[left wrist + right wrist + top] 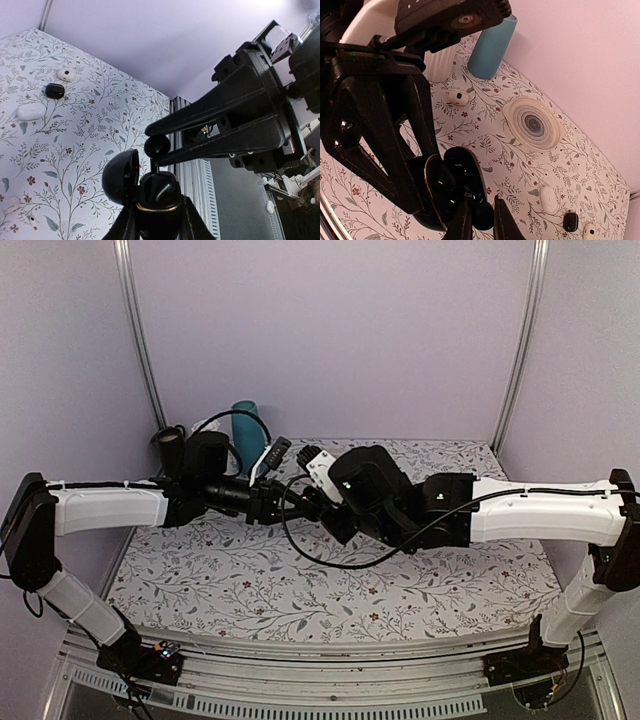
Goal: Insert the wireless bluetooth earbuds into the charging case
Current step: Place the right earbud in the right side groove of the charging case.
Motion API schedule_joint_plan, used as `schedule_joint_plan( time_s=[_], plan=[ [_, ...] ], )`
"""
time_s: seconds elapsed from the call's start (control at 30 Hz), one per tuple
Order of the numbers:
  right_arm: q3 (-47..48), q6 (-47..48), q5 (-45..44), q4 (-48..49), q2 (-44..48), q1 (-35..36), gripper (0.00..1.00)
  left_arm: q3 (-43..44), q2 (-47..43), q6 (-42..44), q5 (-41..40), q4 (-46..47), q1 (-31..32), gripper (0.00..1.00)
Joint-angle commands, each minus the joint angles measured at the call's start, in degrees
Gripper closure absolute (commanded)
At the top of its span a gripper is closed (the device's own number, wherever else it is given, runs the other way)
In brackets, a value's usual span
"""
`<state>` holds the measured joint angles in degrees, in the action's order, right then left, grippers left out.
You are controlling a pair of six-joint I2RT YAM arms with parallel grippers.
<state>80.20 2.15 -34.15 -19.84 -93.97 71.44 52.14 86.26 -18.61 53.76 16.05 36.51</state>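
My left gripper point(159, 222) is shut on the black charging case point(158, 200) and holds it up above the cloth. The case's hinged lid point(121, 177) is swung open to the left. My right gripper point(482, 222) is shut on a black earbud point(484, 214), point(157, 146). Its short stem points into the case's open mouth. In the right wrist view the charging case point(455, 175) sits just left of my right fingers, with its gold rim showing. In the top view both grippers point(283, 502), point(318, 502) meet mid-air over the table's back middle. I cannot tell whether another earbud lies in the case.
A teal cylinder point(492, 47) stands at the back and a ringed white disc point(534, 123) lies on the floral cloth. A white oval pebble point(549, 199), a small black object point(570, 220) and small white items point(590, 231), point(457, 96) also lie on it.
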Motion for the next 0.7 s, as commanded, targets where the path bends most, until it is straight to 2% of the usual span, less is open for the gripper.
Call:
schedule_joint_plan(
  time_s=[0.0,0.67],
  plan=[
    [1.6,-1.6,5.9,0.0,-0.1,0.8,0.91,1.4,-0.8,-0.4,-1.6,5.9,-0.1,1.00],
    [5.7,-5.0,7.5,-2.1,-1.1,0.8,0.83,-0.1,-1.9,-1.0,-3.5,9.7,0.5,1.00]
  ],
)
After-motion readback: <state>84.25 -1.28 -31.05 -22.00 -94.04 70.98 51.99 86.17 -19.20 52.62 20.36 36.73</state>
